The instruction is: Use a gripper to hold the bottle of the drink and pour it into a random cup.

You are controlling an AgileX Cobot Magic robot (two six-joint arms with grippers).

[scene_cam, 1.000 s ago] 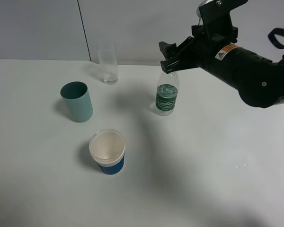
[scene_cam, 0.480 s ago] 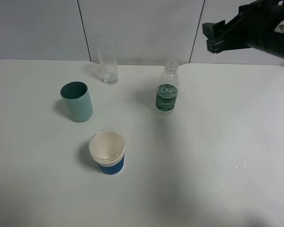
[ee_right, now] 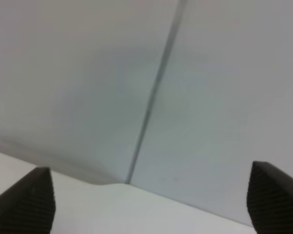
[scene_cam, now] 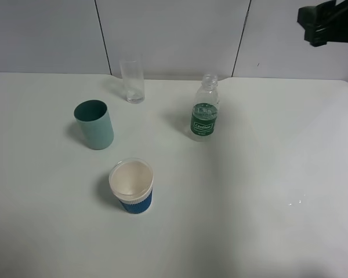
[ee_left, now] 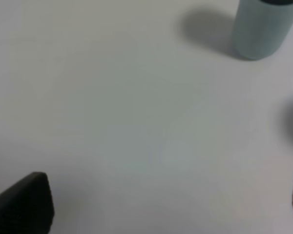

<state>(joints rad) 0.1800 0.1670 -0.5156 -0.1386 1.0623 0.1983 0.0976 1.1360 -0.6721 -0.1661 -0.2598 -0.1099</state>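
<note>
One bottle [scene_cam: 205, 109], one glass [scene_cam: 132, 81] and two cups, teal [scene_cam: 94, 124] and blue-banded [scene_cam: 131, 186], on one white table [scene_cam: 249, 191].

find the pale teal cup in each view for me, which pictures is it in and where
Exterior high: the pale teal cup stands upright left of centre on the white table, left of the bottle.
Left wrist: the cup's lower body shows at a corner of the picture, cut off by the edge.
Right wrist: not in it; only wall and a strip of table.
Shared landmark: the white table, seen in all three.
</note>
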